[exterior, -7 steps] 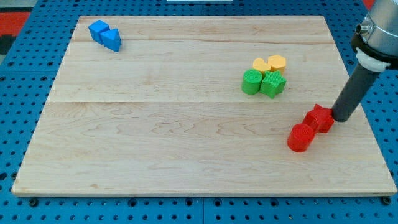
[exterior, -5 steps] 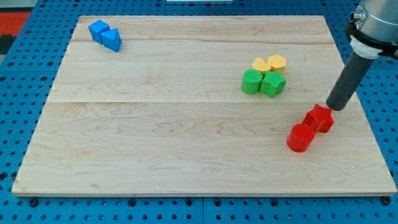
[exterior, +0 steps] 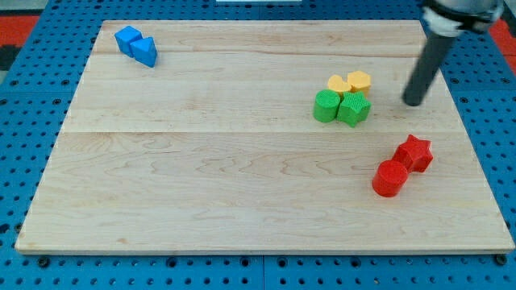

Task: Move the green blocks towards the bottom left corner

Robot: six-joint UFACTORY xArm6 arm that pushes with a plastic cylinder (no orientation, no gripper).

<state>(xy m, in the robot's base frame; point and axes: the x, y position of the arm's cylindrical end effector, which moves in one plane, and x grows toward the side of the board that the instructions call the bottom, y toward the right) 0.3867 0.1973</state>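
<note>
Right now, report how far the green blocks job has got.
Nothing done: the green cylinder and green star sit right of centre, against the yellow blocks. In hand: my tip stands to their right, not touching. Left: pushing both to the bottom left corner.

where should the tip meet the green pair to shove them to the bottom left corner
No gripping here, only pushing. Meet the green star on its upper-right face, coming from the view's top right. The green cylinder touches it on the left, so both should slide together. My tip is already to their right; the yellow blocks crowd the top side.
</note>
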